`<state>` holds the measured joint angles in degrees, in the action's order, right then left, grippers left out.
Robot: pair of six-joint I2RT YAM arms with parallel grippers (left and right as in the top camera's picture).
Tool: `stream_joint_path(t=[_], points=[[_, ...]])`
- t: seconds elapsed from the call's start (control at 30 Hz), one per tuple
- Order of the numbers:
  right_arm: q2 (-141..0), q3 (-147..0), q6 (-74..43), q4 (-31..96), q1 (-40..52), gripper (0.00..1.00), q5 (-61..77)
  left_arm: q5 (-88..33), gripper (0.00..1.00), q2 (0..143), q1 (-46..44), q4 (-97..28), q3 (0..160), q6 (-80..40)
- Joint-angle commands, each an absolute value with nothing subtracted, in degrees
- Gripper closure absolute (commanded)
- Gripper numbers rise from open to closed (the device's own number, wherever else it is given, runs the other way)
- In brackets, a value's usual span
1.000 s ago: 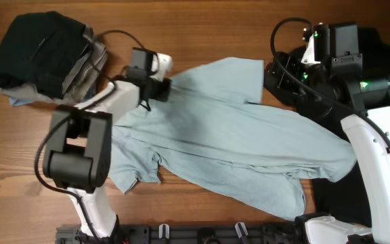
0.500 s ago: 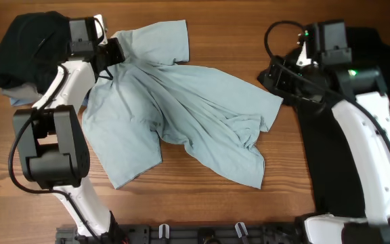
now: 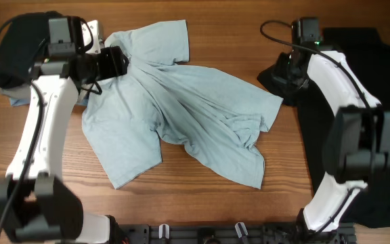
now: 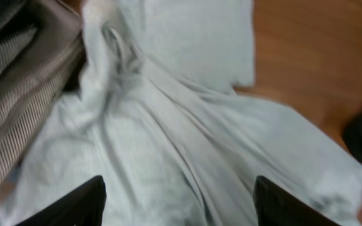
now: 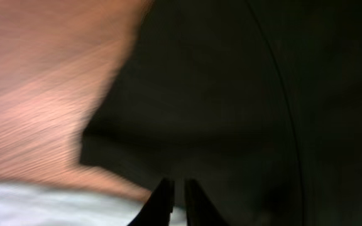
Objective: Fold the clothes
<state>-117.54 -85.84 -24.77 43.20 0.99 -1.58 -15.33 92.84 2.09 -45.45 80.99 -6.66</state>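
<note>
The pale light-blue T-shirt [image 3: 181, 112] lies crumpled on the wooden table, one sleeve spread at the top [image 3: 158, 41]. My left gripper [image 3: 117, 62] hovers over its upper left part, near the collar. In the left wrist view this gripper [image 4: 178, 207] is open, its dark fingertips [image 4: 74, 204] wide apart, with only shirt fabric [image 4: 187, 138] below them. My right gripper [image 3: 284, 73] is over the sleeve of the large black shirt [image 3: 361, 102] at the right. The right wrist view shows it [image 5: 177, 202] shut above black cloth [image 5: 219, 94], with nothing visibly pinched.
A pile of clothes sits at the top left: a black piece [image 3: 19, 44] on top and a blue edge [image 3: 19, 102] under it. Striped grey fabric [image 4: 24, 94] borders the T-shirt. Bare wood [image 3: 283, 156] lies between the two shirts, and a rack [image 3: 202, 234] runs along the front edge.
The T-shirt was dragged left and bunched up, then stayed put. My left gripper opened and let it go. My right gripper shut and moved over the black sleeve.
</note>
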Motion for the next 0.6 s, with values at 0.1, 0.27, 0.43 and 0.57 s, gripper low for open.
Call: stream_joint_path(t=[0.1,0.27,0.43,0.57], points=[[-125.25,-85.38,-21.21,42.74,-3.84,0.96,-3.51,-17.76,0.18,88.82,-2.59,-55.66,81.23,-1.69],[-125.78,-85.41,-27.14,46.81,-14.59,0.96,-10.74,-17.32,0.14,88.95,-5.5,-58.17,81.23,-1.69],[-123.83,-85.8,-15.57,45.34,-27.2,0.81,6.85,-17.32,0.1,88.95,-5.63,-58.11,81.23,-1.67],[-118.3,-86.08,3.36,45.19,-27.88,0.53,29.63,-16.84,0.06,88.95,-5.63,-58.15,81.23,-1.69]])
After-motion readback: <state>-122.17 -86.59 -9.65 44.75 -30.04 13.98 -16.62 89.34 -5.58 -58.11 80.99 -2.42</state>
